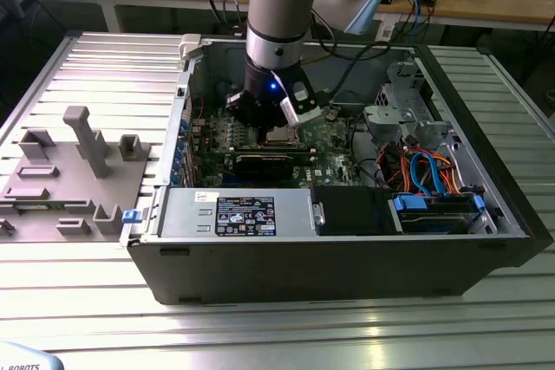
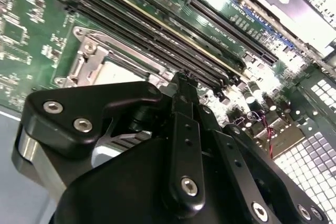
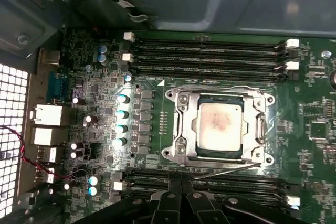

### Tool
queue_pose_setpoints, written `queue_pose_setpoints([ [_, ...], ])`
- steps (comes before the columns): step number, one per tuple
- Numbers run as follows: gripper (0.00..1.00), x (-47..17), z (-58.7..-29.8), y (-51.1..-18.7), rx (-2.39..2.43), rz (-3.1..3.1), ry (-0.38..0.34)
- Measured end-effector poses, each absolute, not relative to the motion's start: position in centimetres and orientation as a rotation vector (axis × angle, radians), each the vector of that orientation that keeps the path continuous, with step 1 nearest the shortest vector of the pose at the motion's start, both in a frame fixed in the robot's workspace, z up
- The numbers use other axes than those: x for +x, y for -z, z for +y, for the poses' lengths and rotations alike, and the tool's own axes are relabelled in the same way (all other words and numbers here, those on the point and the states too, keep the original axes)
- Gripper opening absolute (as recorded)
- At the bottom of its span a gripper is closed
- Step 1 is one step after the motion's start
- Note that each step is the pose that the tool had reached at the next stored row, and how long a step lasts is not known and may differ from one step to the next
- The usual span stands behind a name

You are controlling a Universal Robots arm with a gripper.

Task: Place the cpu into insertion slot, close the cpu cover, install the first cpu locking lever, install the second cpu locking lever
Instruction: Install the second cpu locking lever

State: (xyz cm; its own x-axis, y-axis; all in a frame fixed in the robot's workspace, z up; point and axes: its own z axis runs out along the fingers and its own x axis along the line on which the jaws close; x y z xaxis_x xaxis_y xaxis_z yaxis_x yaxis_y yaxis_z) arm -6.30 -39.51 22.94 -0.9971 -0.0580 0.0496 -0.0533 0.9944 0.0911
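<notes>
Gripper (image 3: 181, 195) hangs low over the green motherboard (image 3: 105, 66), inside the open computer case (image 1: 329, 249); its black links crowd both wrist views, and it is closed, though I cannot tell whether it holds anything.

Just beyond it, in the first wrist view: cpu (image 3: 220, 124) already seated flat in the insertion slot (image 3: 195, 152). Cpu cover (image 3: 185, 124) looks down, framing the chip. One locking lever (image 3: 231, 169) appears unlatched, angled along the near edge. Memory slots (image 3: 210, 51) beyond. Judgement: placement done, levers likely left.
</notes>
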Motion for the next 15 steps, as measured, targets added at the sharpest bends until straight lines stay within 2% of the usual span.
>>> queue_pose_setpoints([
  [15,0.11,-6.9,-39.5,-20.9,0.104,-3.08,0.227],
])
